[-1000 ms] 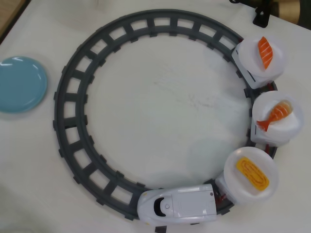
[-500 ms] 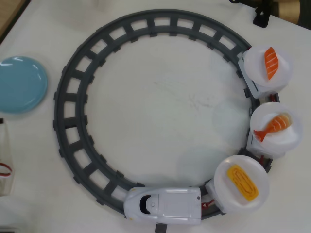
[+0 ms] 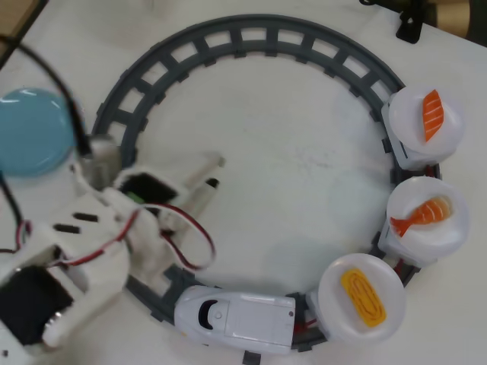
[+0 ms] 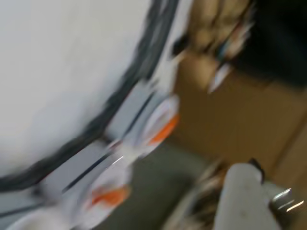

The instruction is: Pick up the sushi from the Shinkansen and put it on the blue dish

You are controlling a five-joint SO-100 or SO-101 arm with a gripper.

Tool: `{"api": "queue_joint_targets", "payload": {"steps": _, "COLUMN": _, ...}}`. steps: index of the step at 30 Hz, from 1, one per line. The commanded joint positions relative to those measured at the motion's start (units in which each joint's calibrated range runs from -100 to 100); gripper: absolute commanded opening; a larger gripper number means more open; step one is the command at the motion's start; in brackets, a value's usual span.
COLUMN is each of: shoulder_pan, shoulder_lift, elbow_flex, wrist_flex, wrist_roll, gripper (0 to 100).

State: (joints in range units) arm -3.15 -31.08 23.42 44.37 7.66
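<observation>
Sushi [image 3: 363, 297] on white plate [image 3: 335, 313], lower right of overhead view: likely light, rigid, ridged plastic; pinch long sides. Gripper [image 3: 209, 173] left of centre, empty; finger opening unclear.

From the overhead view I log a white counter [image 3: 289, 152]. A grey ring track [image 3: 251, 34] lies directly on it, its inside bare. The blue dish [image 3: 34, 131] sits on the counter at the left, just outside the ring. The arm's white wrist [image 3: 46, 281] occupies the lower-left corner. The wrist view is too blurred to add detail.
</observation>
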Motion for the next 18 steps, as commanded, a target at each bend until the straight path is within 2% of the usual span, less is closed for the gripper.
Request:
{"api": "queue_joint_targets", "payload": {"steps": 1, "shoulder_pan": 9.0, "shoulder_lift": 3.8, "elbow_flex": -20.5, "wrist_flex": 17.3, "wrist_roll": -5.4, "gripper": 13}}
{"api": "queue_joint_targets", "payload": {"steps": 3, "shoulder_pan": 11.3, "shoulder_lift": 4.5, "elbow_flex": -27.6, "wrist_flex": 25.6, "wrist_roll": -6.3, "gripper": 13}}
{"api": "queue_joint_targets", "payload": {"steps": 6, "shoulder_pan": 13.3, "shoulder_lift": 4.9, "elbow_flex": -33.0, "wrist_flex": 32.4, "wrist_roll": -6.3, "gripper": 13}}
{"api": "queue_joint_targets", "payload": {"steps": 18, "shoulder_pan": 19.8, "shoulder_lift": 20.3, "elbow_flex": -33.3, "wrist_flex": 33.8, "wrist_roll": -6.3, "gripper": 13}}
